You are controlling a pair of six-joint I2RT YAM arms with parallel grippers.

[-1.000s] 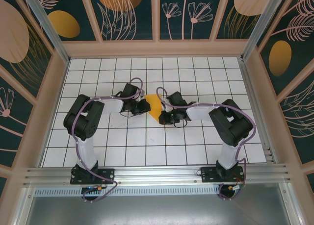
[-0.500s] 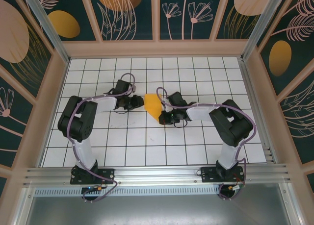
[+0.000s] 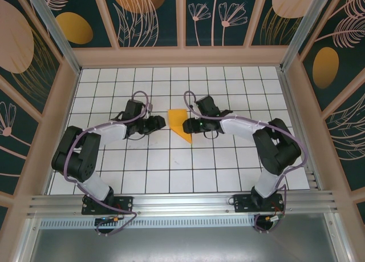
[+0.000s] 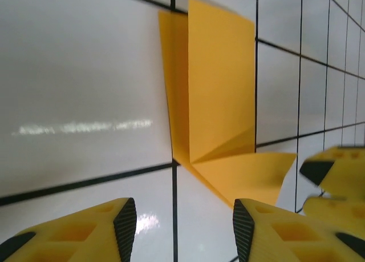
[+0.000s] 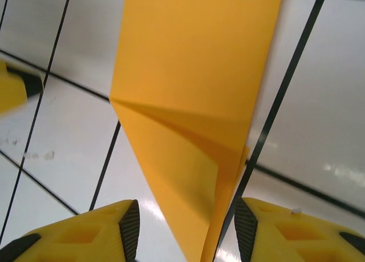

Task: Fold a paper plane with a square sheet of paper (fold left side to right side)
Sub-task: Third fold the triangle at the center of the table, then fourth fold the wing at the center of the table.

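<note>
Folded paper (image 3: 179,124), its flaps partly raised, lies on the worktop (image 3: 171,165), mid-table, between the two arms. It is a narrow dart shape. The long axis runs far-to-near with the blunt end far and the sharp tip near, skewed slightly toward the right arm.

Left fingers (image 4: 124,225) are spread with nothing between them. The paper sits straight ahead of them, just beyond the tips and not touching, with its left long edge facing the gap.

Right fingers (image 5: 130,230) are also spread. In the right wrist view the paper's narrow end runs down into the gap between them. It is not pinched, and the gap is much wider than the paper there. The paper's edge is close to the right-hand pad, but contact can't be told.

In the top view both sets of fingers flank the paper at about mid-length, the left set just beside its left edge and the right set at its right edge.

Judgement: the fold line should follow the long axis, so the left edge has to come up and over toward the right. The left arm is on the correct side for the lift. The right arm is placed to hold the right edge down. The main risk is the thin edge lying flat, since the left fingers may slide the paper instead of getting under it.
</note>
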